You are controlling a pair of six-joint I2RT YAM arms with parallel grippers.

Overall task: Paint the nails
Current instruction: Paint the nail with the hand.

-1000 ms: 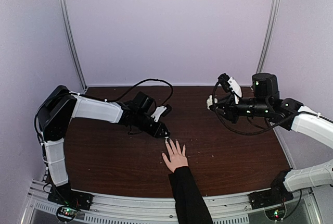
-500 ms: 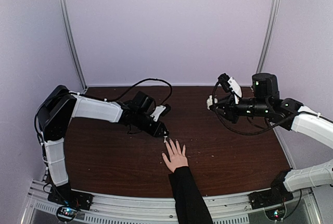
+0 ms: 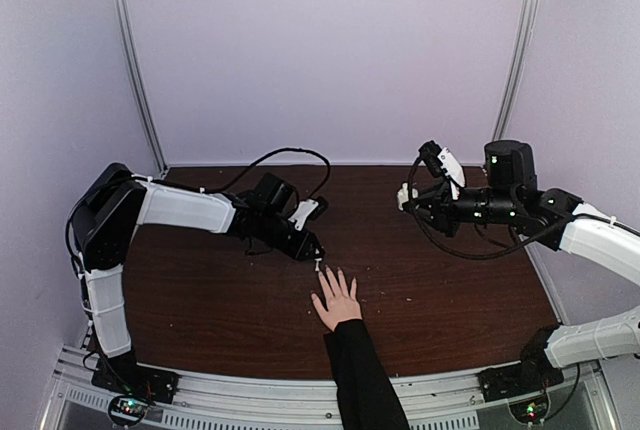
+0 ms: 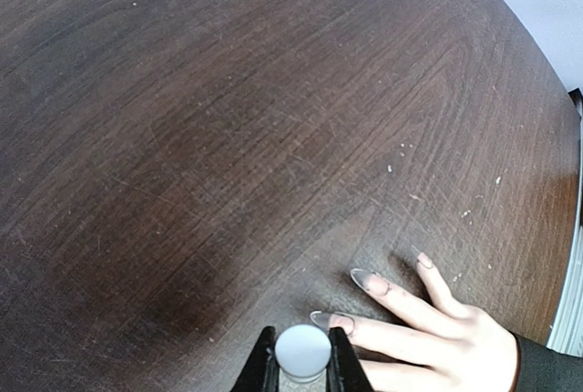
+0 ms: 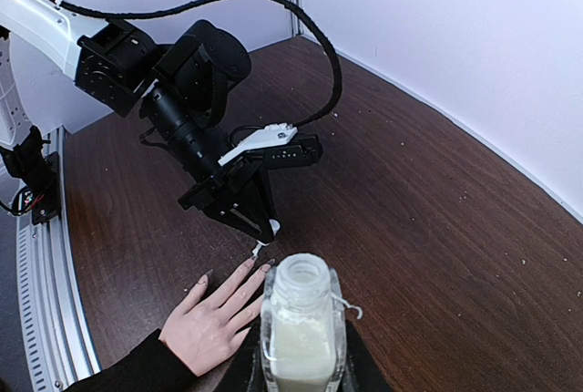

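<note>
On the left, the left gripper [image 4: 303, 362] pinches a round white brush cap [image 4: 303, 348] low over the dark table [image 3: 200, 290], with the nails [image 4: 369, 280] just beside it and nothing between; whether the brush touches one is unclear. At centre the hand [image 3: 337, 300] lies flat, its spread fingers pointing toward the far wall. Well apart on the right, the right gripper [image 5: 301, 369] clamps an open clear bottle [image 5: 299, 305].

Hand [image 3: 338, 308] on table [image 3: 200, 300], left gripper [image 3: 317, 256] just behind it, bottle [image 5: 299, 319] far right
</note>
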